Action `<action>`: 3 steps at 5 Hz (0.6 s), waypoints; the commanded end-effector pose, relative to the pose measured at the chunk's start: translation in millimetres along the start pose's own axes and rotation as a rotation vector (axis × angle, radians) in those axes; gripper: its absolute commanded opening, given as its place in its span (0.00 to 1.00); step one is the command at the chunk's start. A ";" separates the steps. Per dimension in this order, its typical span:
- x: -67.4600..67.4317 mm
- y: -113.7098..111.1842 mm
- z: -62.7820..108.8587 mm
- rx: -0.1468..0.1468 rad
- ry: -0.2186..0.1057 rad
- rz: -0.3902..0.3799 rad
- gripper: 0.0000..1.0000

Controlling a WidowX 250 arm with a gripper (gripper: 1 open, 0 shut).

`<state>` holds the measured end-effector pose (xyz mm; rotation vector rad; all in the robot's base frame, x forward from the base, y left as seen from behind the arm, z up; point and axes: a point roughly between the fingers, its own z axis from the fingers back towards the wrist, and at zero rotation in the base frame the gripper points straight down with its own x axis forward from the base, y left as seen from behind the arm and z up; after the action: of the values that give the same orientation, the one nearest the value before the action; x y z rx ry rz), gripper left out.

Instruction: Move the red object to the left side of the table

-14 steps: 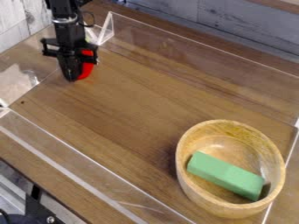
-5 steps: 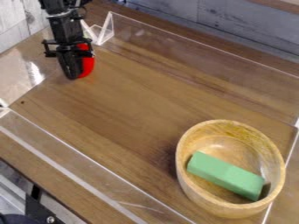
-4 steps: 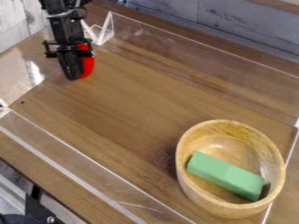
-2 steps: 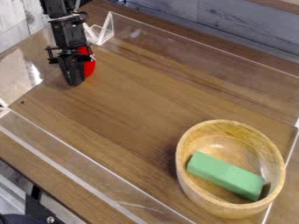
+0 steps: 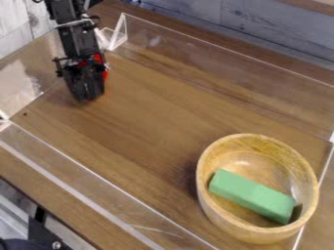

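At the far left of the table, my gripper points down at the wood. Its dark fingers stand close together and reach down to the tabletop. The red object shows only as small red patches between and behind the fingers; most of it is hidden by them. I cannot tell whether the fingers still touch it. The black arm rises from the gripper to the top left corner of the camera view.
A round light wooden bowl sits at the near right with a green rectangular block lying inside it. Low clear plastic walls edge the tabletop, with one corner just behind the gripper.
The gripper has sunk a little toward the near side and has turned, so that both fingers show side by side. The red object was held in plain sight beside the fingers; now it is mostly covered.
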<state>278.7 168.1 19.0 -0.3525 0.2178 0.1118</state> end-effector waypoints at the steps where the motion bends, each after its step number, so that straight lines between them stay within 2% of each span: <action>1: 5.6 -11.0 20.6 0.052 -0.056 -0.068 1.00; 3: 16.9 -33.9 30.8 0.089 -0.075 -0.208 1.00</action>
<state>296.5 143.0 23.6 -0.3368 0.1996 -0.0699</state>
